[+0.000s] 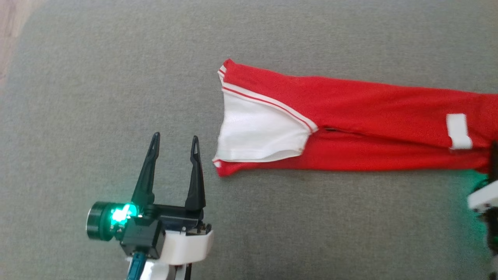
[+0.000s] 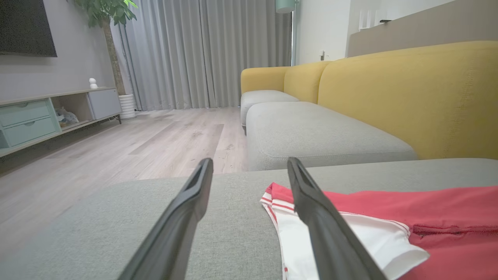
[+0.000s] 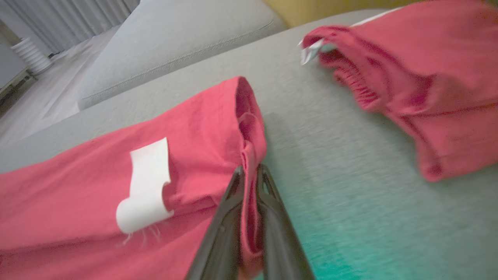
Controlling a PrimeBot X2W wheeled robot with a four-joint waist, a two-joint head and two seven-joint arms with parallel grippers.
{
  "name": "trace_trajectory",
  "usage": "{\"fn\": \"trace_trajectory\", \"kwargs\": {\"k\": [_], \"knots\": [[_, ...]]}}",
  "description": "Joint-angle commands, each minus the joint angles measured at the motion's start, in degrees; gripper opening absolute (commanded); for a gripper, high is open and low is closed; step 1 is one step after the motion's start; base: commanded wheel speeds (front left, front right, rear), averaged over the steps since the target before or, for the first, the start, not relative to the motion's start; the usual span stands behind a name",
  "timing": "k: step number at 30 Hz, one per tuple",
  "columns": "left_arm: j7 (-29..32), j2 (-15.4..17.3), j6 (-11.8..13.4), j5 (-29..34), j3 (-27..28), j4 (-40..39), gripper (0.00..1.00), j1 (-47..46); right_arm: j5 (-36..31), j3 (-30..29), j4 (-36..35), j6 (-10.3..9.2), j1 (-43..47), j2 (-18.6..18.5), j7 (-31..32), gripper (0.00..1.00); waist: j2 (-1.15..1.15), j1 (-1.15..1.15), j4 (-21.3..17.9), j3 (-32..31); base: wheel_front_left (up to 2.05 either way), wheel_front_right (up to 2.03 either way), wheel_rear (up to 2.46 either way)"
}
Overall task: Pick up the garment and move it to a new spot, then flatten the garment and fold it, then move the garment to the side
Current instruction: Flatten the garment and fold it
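Red garment (image 3: 78, 186), edge pinched inside right claw (image 3: 250, 169).

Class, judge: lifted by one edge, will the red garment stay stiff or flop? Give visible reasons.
Probably floppy: the red garment lies flat and bunches where the right gripper pinches its edge. Likely light: thin, creased cloth.

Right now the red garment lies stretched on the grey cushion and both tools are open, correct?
Only the left tool is open. The right tool is shut on the garment at its edge, as the right wrist view shows. The garment does lie stretched on the grey cushion.
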Motion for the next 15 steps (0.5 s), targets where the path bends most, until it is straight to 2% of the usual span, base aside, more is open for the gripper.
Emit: {"fn": "trace_trajectory", "kwargs": {"k": [1,7,10,15], "knots": [[-0.29,-0.19,-0.48,0.73,2.59,-1.42,1.0,-0.37,-0.31,-0.35,-2.21,0.37,0.19,-2.86,-0.93,0.0,0.0,0.0,-0.54,-0.4,0.0,0.0,0.0],[-0.29,-1.69,-3.5,2.45,5.11,-0.52,1.0,1.1,-0.87,-2.06,-8.11,0.37,0.28,-7.77,-0.48,0.0,0.0,0.0,-2.16,-1.49,0.0,0.0,0.0],[-0.29,-2.48,-4.98,2.95,6.0,0.14,1.0,1.71,0.69,0.64,-14.65,0.37,-0.81,-7.21,0.2,0.0,0.0,0.0,-2.52,-2.13,0.0,0.0,0.0],[-0.29,-3.86,-7.21,3.93,6.87,0.92,1.0,2.08,1.98,9.99,-26.42,0.37,-2.27,-3.75,1.61,0.0,0.0,0.0,-2.21,-2.36,0.0,0.0,0.0]]}}
